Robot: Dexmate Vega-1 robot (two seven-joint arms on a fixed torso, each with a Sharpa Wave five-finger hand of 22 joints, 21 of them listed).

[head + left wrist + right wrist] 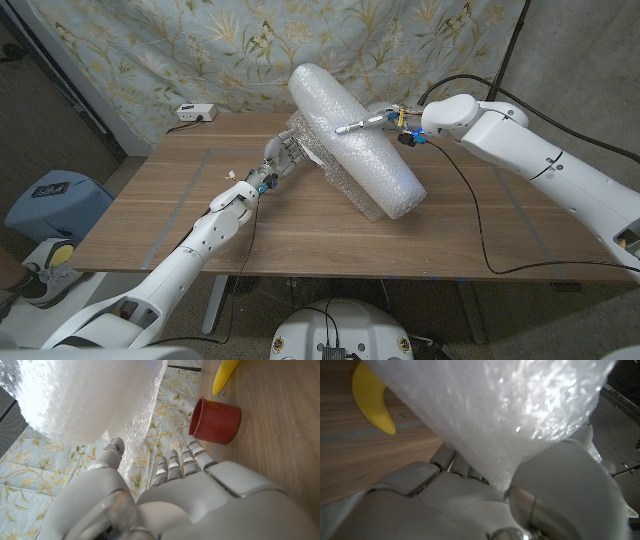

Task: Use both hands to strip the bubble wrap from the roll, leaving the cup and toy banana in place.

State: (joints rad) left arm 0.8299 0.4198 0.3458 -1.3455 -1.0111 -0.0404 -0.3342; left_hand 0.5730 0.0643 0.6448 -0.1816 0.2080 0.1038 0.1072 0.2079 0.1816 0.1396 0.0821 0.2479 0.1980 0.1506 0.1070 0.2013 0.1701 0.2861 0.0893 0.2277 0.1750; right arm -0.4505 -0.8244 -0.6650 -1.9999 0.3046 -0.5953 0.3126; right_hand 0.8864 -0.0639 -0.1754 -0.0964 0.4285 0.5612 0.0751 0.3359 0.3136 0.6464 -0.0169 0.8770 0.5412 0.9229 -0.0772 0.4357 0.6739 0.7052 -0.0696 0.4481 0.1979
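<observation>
A big roll of bubble wrap (352, 135) is tilted up off the wooden table (200, 200), its far end high and its near end low at the right. My right hand (378, 120) grips the roll from its right side, and the wrap (510, 410) is squeezed between thumb and fingers. A loose sheet (132, 455) hangs from the roll and passes between the thumb and fingers of my left hand (165, 495), which stand apart. That left hand (283, 152) sits at the sheet's left edge. A red cup (216, 421) and a yellow toy banana (225, 375), also (370, 400), lie on the table beyond.
A white box (195, 113) sits at the table's back left edge. A black cable (470, 200) from the right arm trails over the table's right part. A floral curtain (150, 50) hangs behind. A blue bin (50, 200) stands on the floor at the left.
</observation>
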